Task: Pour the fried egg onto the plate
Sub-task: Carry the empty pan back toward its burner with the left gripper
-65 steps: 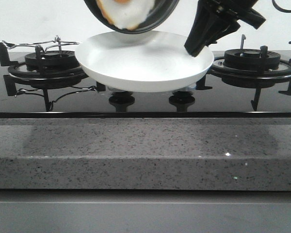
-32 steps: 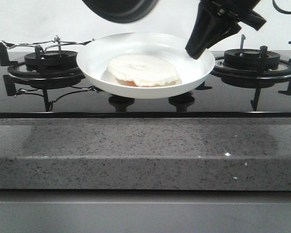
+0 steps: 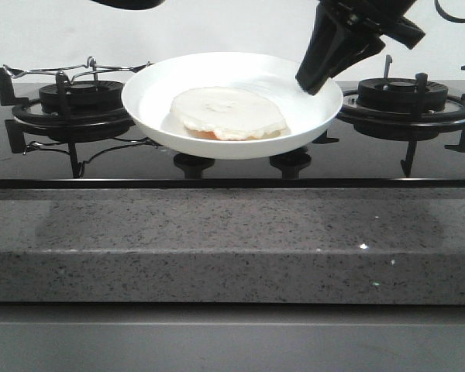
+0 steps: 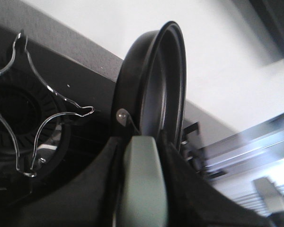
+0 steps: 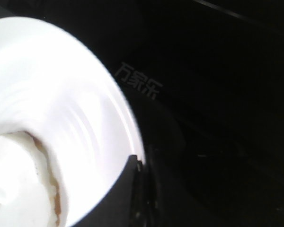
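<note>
Front view, centre: the fried egg (image 3: 229, 113) lies flat in the bowl of the plate (image 3: 151, 112), which is held above the stove between the two burners. The right gripper (image 3: 314, 74), upper right of the frame, pinches the plate's right rim with its jaws closed on it. In the left wrist view the left gripper (image 4: 141, 189), lower centre, clamps the handle of the black pan (image 4: 156, 85), which stands on edge and looks empty. The egg appears thin, light and floppy, likely to slide on the glossy dish, so the plate should be kept level. Judged from this, the pour is complete. The rim is the natural hold; the egg itself needs no grasp.
</note>
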{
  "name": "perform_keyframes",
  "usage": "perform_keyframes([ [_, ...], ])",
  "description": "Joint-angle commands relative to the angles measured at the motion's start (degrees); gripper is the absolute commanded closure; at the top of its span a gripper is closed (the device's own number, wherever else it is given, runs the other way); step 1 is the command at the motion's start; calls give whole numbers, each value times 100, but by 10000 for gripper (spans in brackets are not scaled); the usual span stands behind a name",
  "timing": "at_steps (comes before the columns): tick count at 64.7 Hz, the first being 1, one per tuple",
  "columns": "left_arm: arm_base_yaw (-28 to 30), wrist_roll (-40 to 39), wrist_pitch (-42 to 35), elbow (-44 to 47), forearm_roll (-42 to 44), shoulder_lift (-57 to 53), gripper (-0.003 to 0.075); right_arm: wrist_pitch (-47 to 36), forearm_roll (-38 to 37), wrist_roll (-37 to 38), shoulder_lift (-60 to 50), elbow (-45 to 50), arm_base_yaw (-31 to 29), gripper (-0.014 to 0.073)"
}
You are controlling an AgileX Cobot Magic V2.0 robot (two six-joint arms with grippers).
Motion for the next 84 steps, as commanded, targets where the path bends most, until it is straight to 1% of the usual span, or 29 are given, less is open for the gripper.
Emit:
perform_keyframes([
  [1, 412, 232, 526, -59, -1377, 110, 738, -186, 279, -11, -322, -167, -8, 661],
  [8, 720, 232, 721, -35, -1742, 470, 738, -186, 279, -11, -322, -167, -8, 661],
  [17, 794, 232, 850, -46, -2094, 874, 739, -186, 279, -11, -322, -167, -8, 661],
  [23, 783, 232, 1079, -60, -2094, 1177, 739, -186, 279, -11, -322, -167, -8, 661],
  [36, 783, 232, 1127, -60, -2105, 1592, 739, -186, 279, -11, -322, -167, -13, 661],
  [46, 795, 232, 957, -60, -2080, 1641, 739, -186, 279, -11, -322, -167, -13, 661],
  [61, 991, 232, 839, -60, -1978, 1667, 739, -186, 279, -11, -322, -167, -13, 661],
  [76, 992, 183, 1149, -60, -1727, 1753, 739, -186, 279, -11, -322, -167, -13, 661],
  [84, 979, 103, 1172, -60, -1581, 1844, 739, -186, 279, -11, -322, -167, -13, 661],
])
